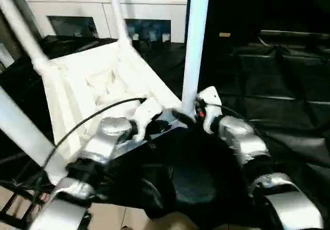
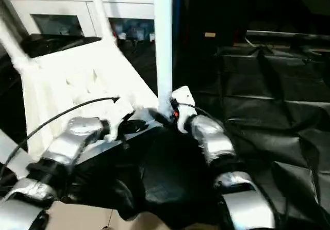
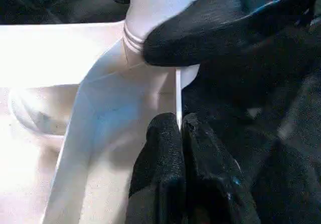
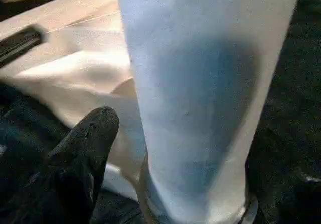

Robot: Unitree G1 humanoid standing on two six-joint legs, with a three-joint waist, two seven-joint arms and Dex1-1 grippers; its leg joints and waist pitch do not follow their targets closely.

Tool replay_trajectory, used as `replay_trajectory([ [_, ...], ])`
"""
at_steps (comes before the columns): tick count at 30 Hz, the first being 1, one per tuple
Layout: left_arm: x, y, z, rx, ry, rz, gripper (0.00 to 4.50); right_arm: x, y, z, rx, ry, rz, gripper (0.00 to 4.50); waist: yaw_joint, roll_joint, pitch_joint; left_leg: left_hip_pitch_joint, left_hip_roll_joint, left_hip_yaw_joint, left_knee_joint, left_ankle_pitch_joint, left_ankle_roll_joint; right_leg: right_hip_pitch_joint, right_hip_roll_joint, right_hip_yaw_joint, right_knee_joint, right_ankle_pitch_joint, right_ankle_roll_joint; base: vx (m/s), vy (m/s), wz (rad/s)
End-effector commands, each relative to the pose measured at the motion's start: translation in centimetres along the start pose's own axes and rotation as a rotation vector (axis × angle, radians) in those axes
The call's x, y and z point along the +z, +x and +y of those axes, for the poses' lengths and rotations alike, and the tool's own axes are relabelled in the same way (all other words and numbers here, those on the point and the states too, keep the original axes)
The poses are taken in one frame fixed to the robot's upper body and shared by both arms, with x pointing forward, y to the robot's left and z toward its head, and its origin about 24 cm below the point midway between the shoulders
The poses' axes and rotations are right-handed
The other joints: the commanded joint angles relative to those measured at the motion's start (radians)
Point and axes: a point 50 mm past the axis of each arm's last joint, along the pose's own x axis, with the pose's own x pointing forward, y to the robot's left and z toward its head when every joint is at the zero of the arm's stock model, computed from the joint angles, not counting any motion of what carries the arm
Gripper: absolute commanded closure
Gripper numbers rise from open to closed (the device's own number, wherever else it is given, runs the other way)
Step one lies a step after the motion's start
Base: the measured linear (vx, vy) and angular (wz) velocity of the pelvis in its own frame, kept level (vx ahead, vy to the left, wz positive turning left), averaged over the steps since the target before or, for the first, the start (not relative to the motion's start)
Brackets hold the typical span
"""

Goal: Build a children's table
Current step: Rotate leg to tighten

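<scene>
left gripper (image 3: pixel 178 133) pinching thin rim of upturned tabletop (image 1: pixel 93 85) at near corner. right gripper (image 1: pixel 198 111) spread around base of upright leg (image 1: pixel 195 44) at that corner's socket. risk: leg half-seated, unclamped, could tip out; rim pinch may slip, tabletop shifts on black sheet (image 1: pixel 278 85).

Tabletop (image 1: pixel 103 85): white plastic, rectangular, lying upside down and tilted, ribbed underside facing up, rounded corner sockets.
Near leg (image 1: pixel 195 44): long white tube, standing upright in the corner socket closest to the robot.
Far leg (image 1: pixel 116 11): white tube, upright in the far socket.
Left leg (image 1: pixel 20 26): white tube, slanted, seated in the left socket.
</scene>
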Motion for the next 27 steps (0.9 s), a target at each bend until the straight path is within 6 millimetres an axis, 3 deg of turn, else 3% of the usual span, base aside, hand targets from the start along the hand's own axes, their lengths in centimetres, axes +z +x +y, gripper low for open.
replay_trajectory([
  [1,1.7,0.5,-0.9,-0.091,0.062,-0.076,4.5,-0.5,0.8,1.9,0.169,-0.005,0.024,0.58,0.009,-0.001,-0.072,0.001,0.012,0.007,-0.06,-0.187,0.104,0.065,-0.036,0.027,-0.058,-0.063,-0.298,0.0,0.0,0.0],
  [6,1.2,-0.3,-1.0,-0.136,0.075,-0.055,4.5,-0.6,-0.5,1.9,0.267,-0.026,0.046,0.58,0.024,-0.002,-0.068,0.006,0.016,0.009,-0.065,-0.233,0.08,0.06,-0.037,0.03,-0.063,-0.143,-0.285,0.0,0.0,0.0],
  [11,0.3,-1.8,-1.4,-0.236,0.095,-0.023,4.5,-0.9,-2.5,1.8,0.401,-0.059,0.099,0.58,0.038,-0.004,-0.069,0.006,0.017,0.008,-0.064,-0.221,0.076,0.06,-0.037,0.032,-0.062,-0.135,-0.275,0.0,0.0,0.0],
  [17,-0.3,-2.9,-1.6,-0.28,0.096,-0.001,4.5,-1.2,-3.6,1.8,0.474,-0.066,0.141,0.58,0.041,-0.005,-0.066,0.007,0.017,0.008,-0.068,-0.235,0.063,0.058,-0.037,0.032,-0.065,-0.178,-0.262,0.0,0.0,0.0],
  [27,-0.4,-3.0,-1.8,-0.296,0.092,-0.002,4.5,-1.0,-3.8,1.8,0.494,-0.054,0.144,1.32,0.042,-0.009,-0.07,0.006,0.015,0.009,-0.064,-0.199,0.069,0.058,-0.037,0.032,-0.061,-0.147,-0.268,0.0,0.0,0.0],
])
